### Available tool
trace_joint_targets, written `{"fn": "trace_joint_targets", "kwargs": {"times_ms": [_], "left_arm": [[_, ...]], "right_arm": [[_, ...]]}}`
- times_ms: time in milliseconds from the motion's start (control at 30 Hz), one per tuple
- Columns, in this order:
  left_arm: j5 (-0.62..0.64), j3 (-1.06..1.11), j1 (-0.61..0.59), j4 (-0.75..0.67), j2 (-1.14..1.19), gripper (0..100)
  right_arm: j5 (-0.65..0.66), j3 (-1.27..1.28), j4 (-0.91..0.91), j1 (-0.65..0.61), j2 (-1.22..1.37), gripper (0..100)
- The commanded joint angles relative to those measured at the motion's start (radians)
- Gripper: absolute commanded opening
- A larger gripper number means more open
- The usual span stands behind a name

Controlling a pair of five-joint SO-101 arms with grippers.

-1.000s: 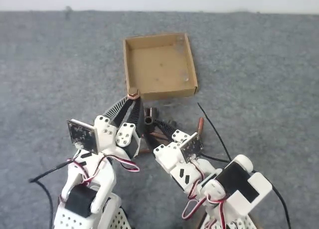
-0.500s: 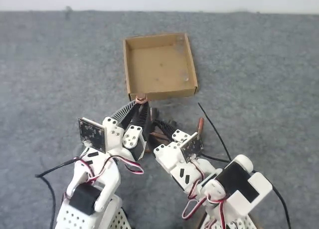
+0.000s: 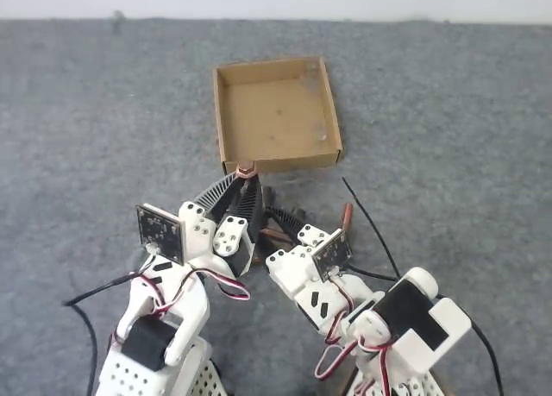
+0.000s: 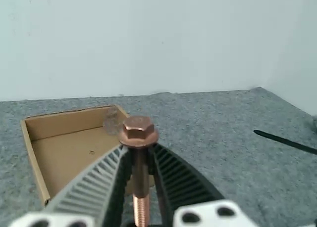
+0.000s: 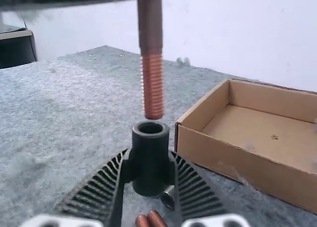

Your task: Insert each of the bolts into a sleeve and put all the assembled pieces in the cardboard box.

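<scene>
While the grey carpeted table bears the open, shallow cardboard box with no assembled pieces in it, the work is just in front of the box's near wall. There the right gripper clamps the short black cylindrical sleeve upright with its bore facing up. The left gripper is closed on the shank of a copper-coloured hex-headed bolt, head up. Its threaded tip hangs just above the sleeve's mouth, not yet inside.

The step in hand looks like the insertion. It likely calls for a straight, slow descent with the bolt kept vertical and centred over the bore, while the right arm stays rigid so the sleeve does not tip. The left gripper should let go only once the head seats. Loose copper bolts and another dark sleeve lie on the table beneath the held sleeve.

Against a second ago, the left arm has moved just a little towards the right arm and down, carrying the bolt with it. Over the last half second it has barely shifted. The right arm has held still.
</scene>
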Motion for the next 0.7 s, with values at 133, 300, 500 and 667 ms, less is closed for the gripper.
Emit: {"fn": "trace_joint_targets", "kwargs": {"times_ms": [133, 300, 500, 667], "left_arm": [[0.0, -0.004, 0.006, 0.003, -0.008, 1], [0.0, -0.002, 0.006, 0.005, -0.008, 1], [0.0, -0.002, 0.006, 0.005, -0.008, 1], [0.0, 0.008, 0.006, 0.005, -0.008, 1]], "right_arm": [[0.014, -0.037, -0.004, 0.016, -0.013, 0.6], [0.014, -0.035, -0.004, 0.016, -0.015, 0.6], [0.014, -0.031, -0.03, 0.016, -0.013, 0.6], [0.014, -0.003, -0.102, 0.016, -0.007, 0.6]]}}
